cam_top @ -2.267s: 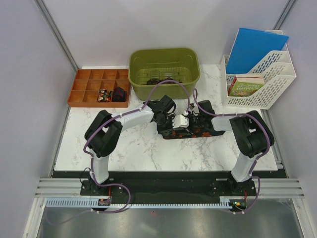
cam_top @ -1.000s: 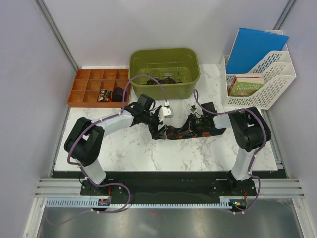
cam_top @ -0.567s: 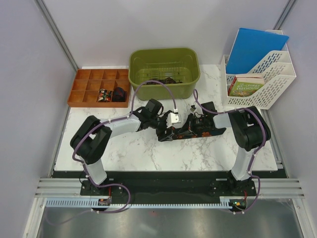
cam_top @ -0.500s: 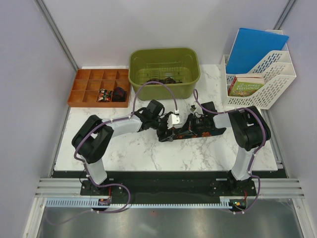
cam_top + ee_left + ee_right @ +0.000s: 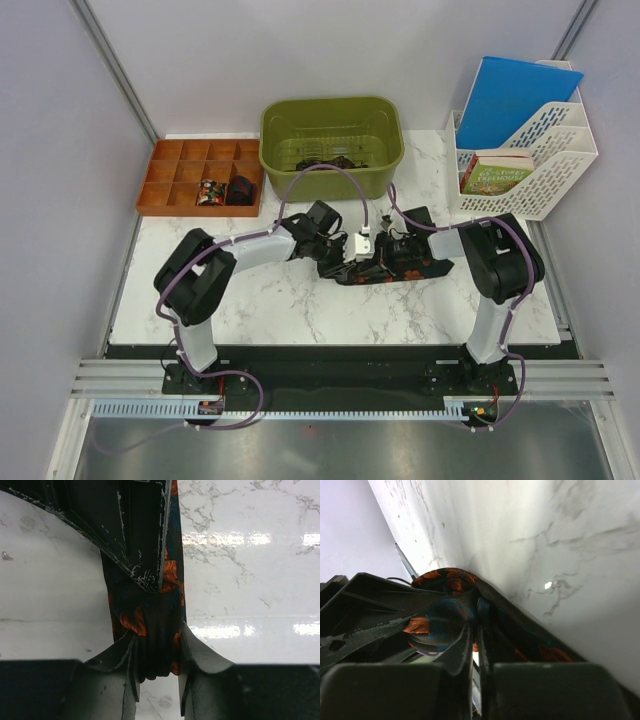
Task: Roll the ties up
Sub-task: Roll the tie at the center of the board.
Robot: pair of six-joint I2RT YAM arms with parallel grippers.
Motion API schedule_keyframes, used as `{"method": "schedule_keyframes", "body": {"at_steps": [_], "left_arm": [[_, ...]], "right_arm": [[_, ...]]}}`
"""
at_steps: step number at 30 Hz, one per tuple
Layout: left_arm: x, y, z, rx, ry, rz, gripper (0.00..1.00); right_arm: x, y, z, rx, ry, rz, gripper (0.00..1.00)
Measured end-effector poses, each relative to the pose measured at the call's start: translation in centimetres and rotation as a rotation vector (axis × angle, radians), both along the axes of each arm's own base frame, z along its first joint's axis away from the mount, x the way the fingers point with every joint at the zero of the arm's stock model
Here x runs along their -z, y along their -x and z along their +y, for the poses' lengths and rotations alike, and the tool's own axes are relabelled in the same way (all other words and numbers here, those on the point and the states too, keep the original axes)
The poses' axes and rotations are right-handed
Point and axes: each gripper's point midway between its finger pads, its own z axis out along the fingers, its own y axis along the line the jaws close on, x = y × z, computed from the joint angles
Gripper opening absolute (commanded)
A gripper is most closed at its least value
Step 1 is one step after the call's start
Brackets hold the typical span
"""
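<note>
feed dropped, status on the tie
Both clamped on the tie: left gripper, right gripper. It lies bunched at the grippers, its long end running right on the table. Only the green bin behind, not in the way.

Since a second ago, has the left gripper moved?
Yes. The left gripper, now on the tie, shifted right, away from the orange tray.

1. The book (image 5: 497,174) standing in the white rack (image 5: 560,190) at the bench's far right has printed lettering on its cover, and in the top view the large letters can be read as "TREEHOUSE".
2. Neither wrist view shows any readable writing.
</note>
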Motion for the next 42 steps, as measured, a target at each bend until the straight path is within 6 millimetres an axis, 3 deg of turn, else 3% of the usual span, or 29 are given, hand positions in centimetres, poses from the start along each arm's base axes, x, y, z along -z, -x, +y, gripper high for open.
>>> {"method": "schedule_keyframes", "body": {"at_steps": [8,14,18,25,28,30,31,32,34,38,42], "left_arm": [[-0.8,0.0,1.1,0.019,-0.169,0.021,0.09],[0.6,0.0,1.5,0.019,-0.291,0.04,0.09],[0.7,0.0,0.8,0.027,-0.323,0.042,0.1],[0.8,0.1,0.6,0.028,-0.34,0.048,0.11],[0.9,0.1,0.6,0.024,-0.34,0.051,0.13],[0.9,0.1,0.6,0.021,-0.342,0.054,0.17],[0.9,0.1,0.6,0.018,-0.342,0.056,0.19],[1.0,0.1,0.6,0.016,-0.343,0.058,0.23],[1.0,0.1,0.6,0.013,-0.343,0.059,0.31],[1.1,0.1,0.6,-0.001,-0.332,0.057,0.52],[1.6,0.1,0.8,-0.037,-0.252,0.072,0.67]], "right_arm": [[-0.9,-0.1,-0.8,0.016,0.024,-0.001,0.4],[-2.2,-1.1,-2.0,0.068,0.031,-0.004,0.49],[-3.0,-1.1,-1.5,0.1,-0.007,0.002,0.5],[-2.4,0.5,-0.5,0.119,-0.038,0.064,0.5],[-1.8,0.6,-0.1,0.108,-0.032,0.067,0.47],[-1.4,0.7,0.1,0.102,-0.031,0.074,0.38],[-1.3,0.7,0.3,0.097,-0.034,0.075,0.32],[-1.3,0.6,0.4,0.093,-0.039,0.075,0.13],[-1.4,0.5,0.6,0.081,-0.049,0.064,0.02],[-1.4,0.4,0.6,0.068,-0.057,0.06,0.0],[-1.0,0.3,0.1,0.049,-0.054,0.062,0.0]]}}
